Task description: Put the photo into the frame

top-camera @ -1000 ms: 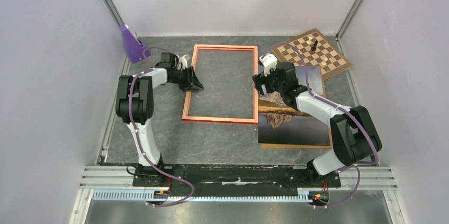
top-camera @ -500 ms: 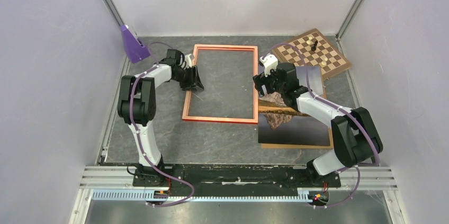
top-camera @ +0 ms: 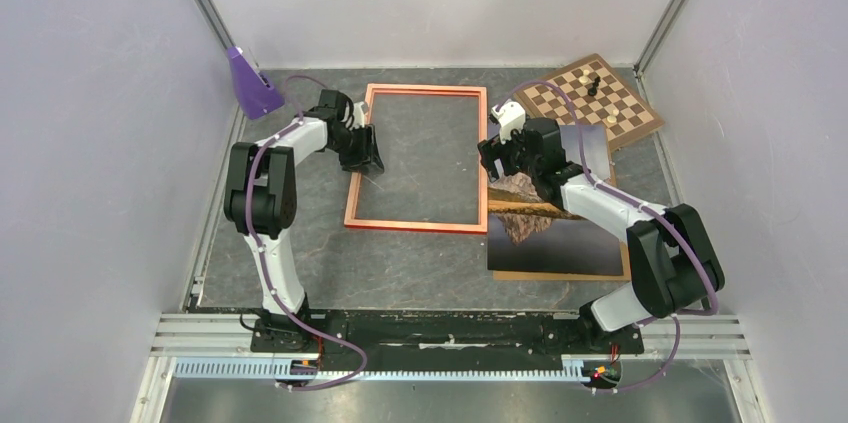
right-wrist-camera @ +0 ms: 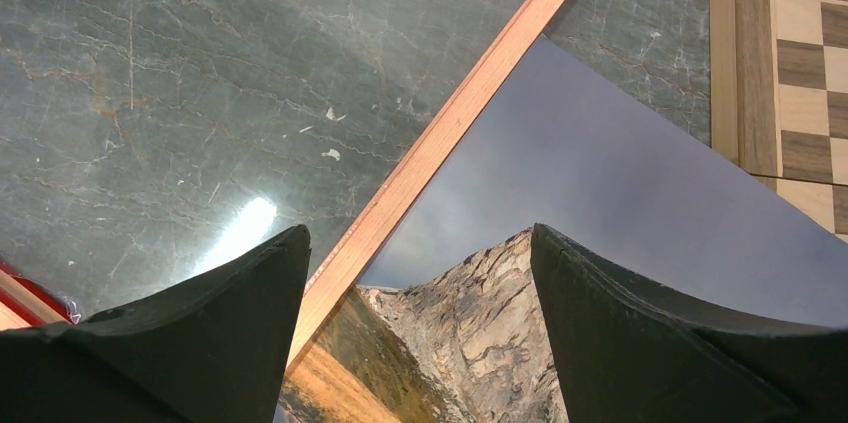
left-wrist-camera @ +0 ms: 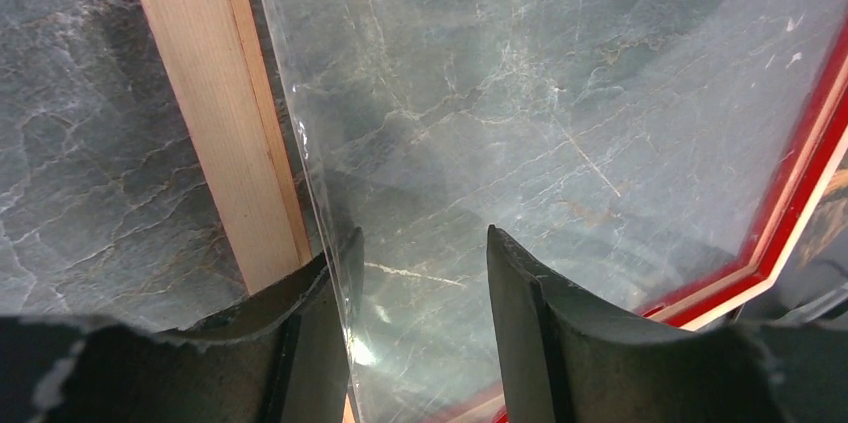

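The photo lay face up right of centre on a brown board, just beside the frame. It looked thin, light, floppy and glossy; an edge seemed the safest hold. The right end effector hung spread above it; the left end effector stood parted at the frame's left rail. A grey marbled worktop carried everything, white walls around, chessboard upper right.

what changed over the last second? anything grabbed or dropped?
The left claw crept a little toward the far end of the frame's left rail, its wrist swinging farther out. Its jaws stand apart over the clear pane's edge. Nothing was taken or released. The right claw, open over the photo's edge, the photo, frame and chessboard stayed put.
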Tool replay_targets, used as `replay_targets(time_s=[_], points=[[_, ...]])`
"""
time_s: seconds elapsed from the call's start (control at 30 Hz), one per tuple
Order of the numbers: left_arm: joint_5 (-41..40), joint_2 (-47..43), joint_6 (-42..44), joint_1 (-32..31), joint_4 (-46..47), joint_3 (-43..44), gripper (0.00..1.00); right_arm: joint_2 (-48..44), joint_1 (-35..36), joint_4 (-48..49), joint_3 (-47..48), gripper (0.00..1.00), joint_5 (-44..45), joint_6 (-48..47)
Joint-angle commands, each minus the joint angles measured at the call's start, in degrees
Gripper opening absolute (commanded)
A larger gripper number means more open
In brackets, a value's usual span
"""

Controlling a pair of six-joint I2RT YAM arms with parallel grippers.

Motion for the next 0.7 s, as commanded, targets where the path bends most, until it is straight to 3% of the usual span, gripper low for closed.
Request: replay_targets(time_s=[0.0, 0.67], points=[[-2.6, -2.7, 3.5, -1.0, -2.5, 2.4, 0.55, -1.9, -0.2, 2.0, -0.5, 0.84, -0.8, 0.4], [-10.7, -3.3, 4.5, -3.8, -6.7, 4.4, 0.56, -2.5, -0.2, 2.4, -0.8, 0.84, -1.5, 1.1]])
